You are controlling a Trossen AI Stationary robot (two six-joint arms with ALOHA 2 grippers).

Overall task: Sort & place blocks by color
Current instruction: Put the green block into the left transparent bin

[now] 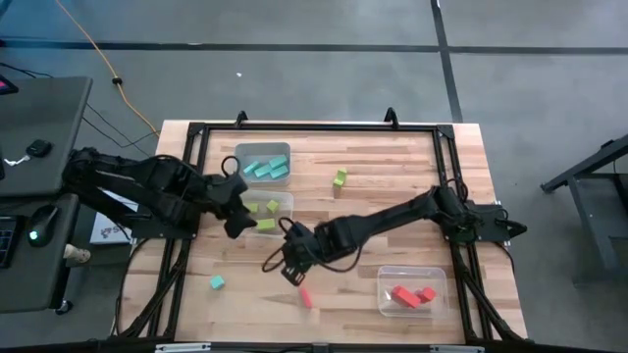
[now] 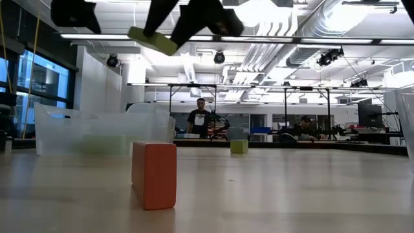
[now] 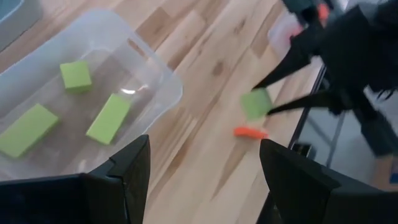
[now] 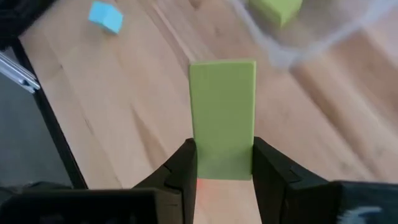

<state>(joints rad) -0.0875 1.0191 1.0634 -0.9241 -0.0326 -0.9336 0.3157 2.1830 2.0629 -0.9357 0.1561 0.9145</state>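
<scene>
Setting: wooden plank table (image 1: 392, 196) in a lab; you work it from both sides.
Left gripper (image 3: 202, 180): jaws partly open, empty, above the clear plastic bin of lime-green blocks (image 3: 146, 65).
Held block: flat lime-green bar (image 4: 222, 112), mid-table, raised.
Right gripper (image 4: 222, 163): clamped on one end of the bar.
Handling: likely light, rigid, smooth; grip its flat faces.
Axis: long side runs straight out from your fingers.

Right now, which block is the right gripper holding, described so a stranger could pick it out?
Start at the clear bin of green blocks left of the table's centre. Just beside it toward the front edge, the right gripper holds a lime green bar by one end, above the wood. Unlike the red-orange bar lying below, it touches nothing else.
</scene>
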